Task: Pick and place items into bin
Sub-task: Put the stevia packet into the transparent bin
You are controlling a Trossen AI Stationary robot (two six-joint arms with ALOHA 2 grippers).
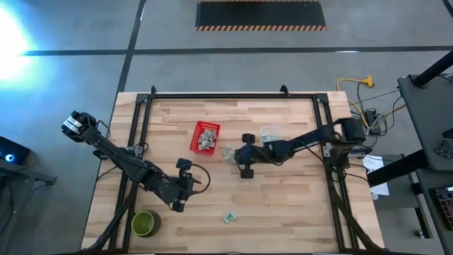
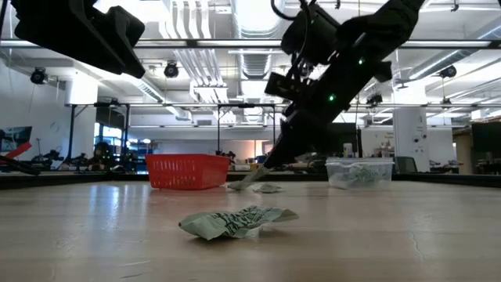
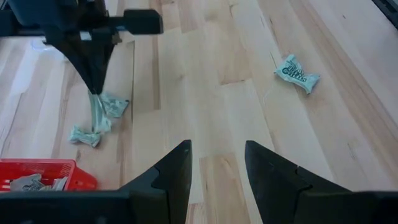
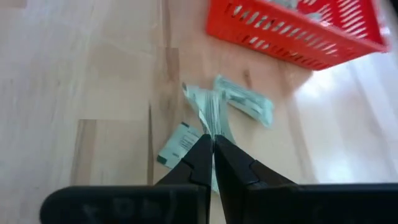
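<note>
Small pale green-and-white packets lie in several places. Some fill the red basket (image 1: 206, 137). Two lie flat on the wood beside it (image 4: 245, 99) (image 4: 177, 144), and a lone one (image 1: 228, 217) lies toward the near edge, also in the left wrist view (image 3: 297, 73). My right gripper (image 4: 212, 142) points down just right of the basket and is shut on a third packet (image 3: 96, 111). My left gripper (image 3: 216, 163) is open above bare wood near the table's middle, touching nothing. My right gripper pinches the packet's upper end (image 4: 211, 121) between its two fingertips, coming from above and slanting down from the table's right. The packet hangs below the fingers, crumpled and near upright. Its lower end (image 3: 99, 126) reaches down among the two lying packets; whether it is clear of the wood, I cannot tell.
A clear plastic tub (image 1: 269, 133) holding more packets stands right of the basket, behind my right arm. A round green bowl (image 1: 145, 223) sits at the near left corner. Black rails (image 1: 233, 95) frame the table top. Bare wood stretches across the near right part.
</note>
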